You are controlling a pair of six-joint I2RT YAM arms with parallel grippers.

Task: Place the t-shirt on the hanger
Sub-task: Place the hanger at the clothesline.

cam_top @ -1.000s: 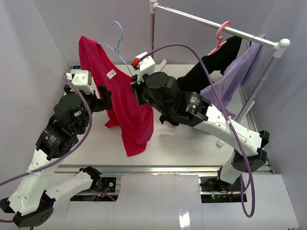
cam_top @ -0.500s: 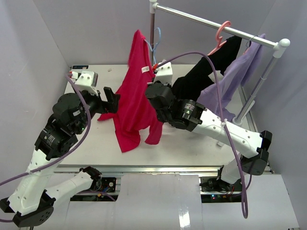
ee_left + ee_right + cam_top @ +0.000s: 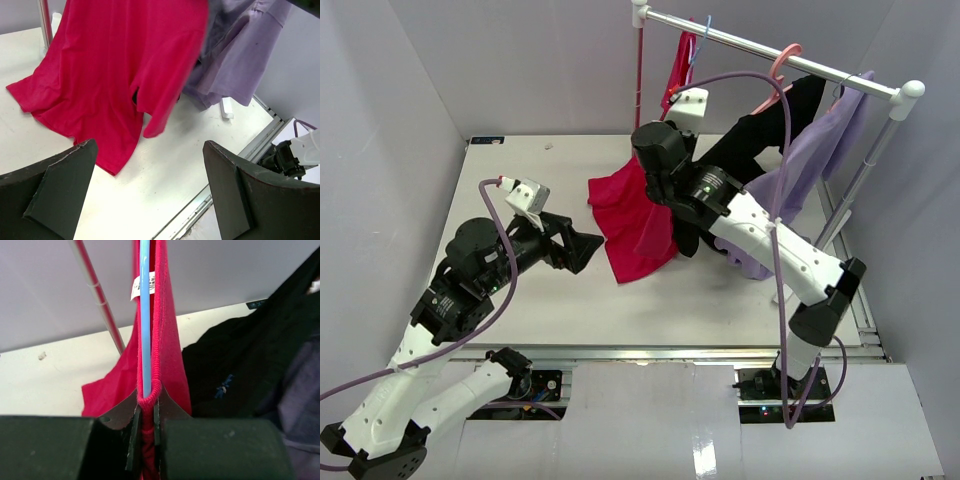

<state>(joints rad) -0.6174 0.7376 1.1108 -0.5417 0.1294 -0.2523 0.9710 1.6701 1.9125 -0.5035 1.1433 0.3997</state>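
The red t-shirt (image 3: 632, 215) hangs from the rail, and its lower part lies spread on the table; it also shows in the left wrist view (image 3: 115, 65). The light-blue wire hanger (image 3: 145, 315) runs inside the shirt's ribbed collar (image 3: 161, 340), and its hook (image 3: 701, 35) sits on the rail. My right gripper (image 3: 145, 410) is shut on the collar fold, with the blue wire ending just above its jaws; from above it (image 3: 672, 118) is under the rail. My left gripper (image 3: 582, 247) is open and empty, high over the table left of the shirt hem (image 3: 150, 190).
A black garment (image 3: 765, 130) on a pink hanger (image 3: 782, 68) and a lavender garment (image 3: 820, 150) hang on the rail to the right. The rack's red post (image 3: 639, 70) stands behind the shirt. White walls close in the table (image 3: 520, 300) on three sides.
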